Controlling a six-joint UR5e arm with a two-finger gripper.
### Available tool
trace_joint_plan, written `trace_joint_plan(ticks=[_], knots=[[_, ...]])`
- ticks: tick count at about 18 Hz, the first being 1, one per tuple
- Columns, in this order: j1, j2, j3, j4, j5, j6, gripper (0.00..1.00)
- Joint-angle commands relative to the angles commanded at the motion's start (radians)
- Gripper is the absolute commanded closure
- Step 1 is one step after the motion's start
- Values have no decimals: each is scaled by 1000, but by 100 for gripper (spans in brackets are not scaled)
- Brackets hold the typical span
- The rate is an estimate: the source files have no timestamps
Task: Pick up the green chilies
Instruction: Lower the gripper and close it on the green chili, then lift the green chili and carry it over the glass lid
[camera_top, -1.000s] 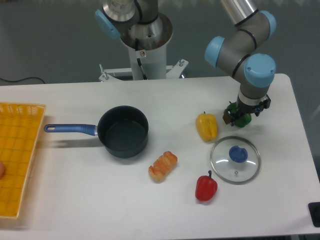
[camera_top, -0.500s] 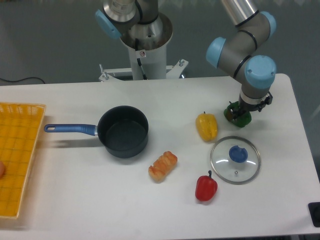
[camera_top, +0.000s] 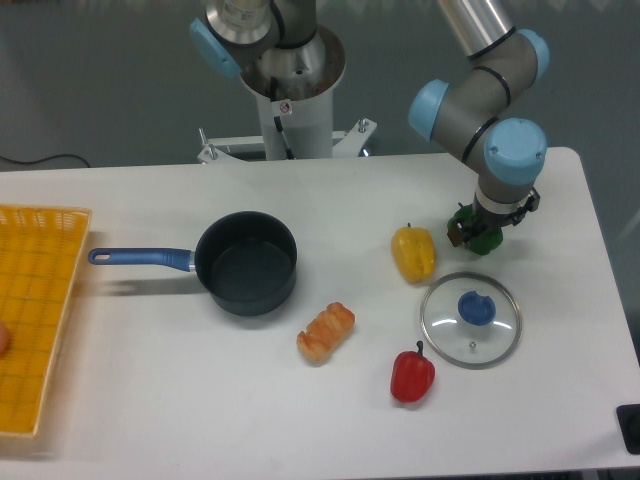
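**Gripper down over the green chilies at the table's right**

Camera view showed the two-finger gripper (camera_top: 481, 232) lowered straight onto the green chilies (camera_top: 483, 239), a small glossy dark-green pepper-shaped toy sitting right of the yellow toy pepper (camera_top: 413, 253) and above the round glass lid (camera_top: 470, 320). Its fingers straddled the toy, likely to grasp it, but they were open, not pinching it. Nearby, the dark blue-handled saucepan (camera_top: 246, 262) looked empty; the yellow mesh basket (camera_top: 35, 310) held something barely visible.
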Motion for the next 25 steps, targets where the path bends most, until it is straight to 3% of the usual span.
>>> trace_joint_plan(ticks=[13, 22, 25], knots=[[2, -8, -14, 0, 5, 14, 3], [5, -9, -8, -2, 8, 29, 20], [5, -17, 0, -2, 23, 29, 42]])
